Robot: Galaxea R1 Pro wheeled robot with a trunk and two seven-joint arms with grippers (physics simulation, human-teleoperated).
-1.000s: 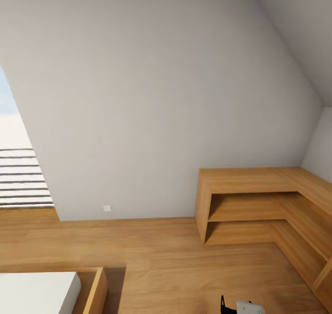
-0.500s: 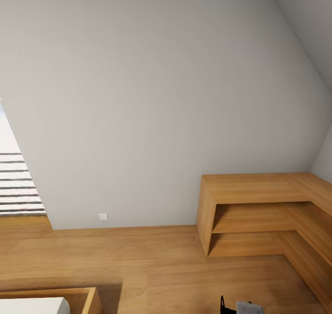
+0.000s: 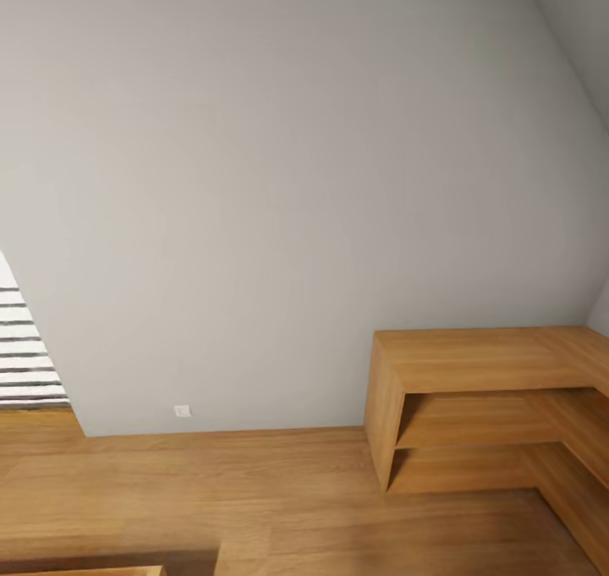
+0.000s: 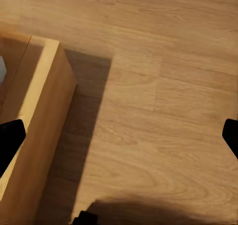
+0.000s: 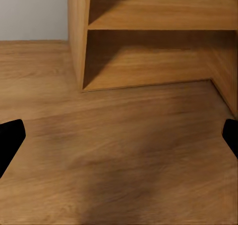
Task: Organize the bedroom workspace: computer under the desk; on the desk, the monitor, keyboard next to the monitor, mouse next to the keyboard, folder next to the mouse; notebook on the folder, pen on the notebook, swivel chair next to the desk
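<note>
Wooden floor [image 3: 279, 508], grey wall [image 3: 279, 178], corner shelf unit [image 3: 491, 407]; left end effector [image 4: 119, 136] and right end effector [image 5: 119, 138] spread wide, empty; transit step; next: locate desk

Soft, even daylight fills the room, brightest at the window [image 3: 21, 348]. The grey wall [image 3: 279, 178] is smooth and glare-free. A dark shadow lies on the floor [image 4: 163, 111] beside a wooden box [image 4: 37, 131]. Shelf [image 5: 148, 51] recesses are shaded. Renders look slightly soft.
</note>
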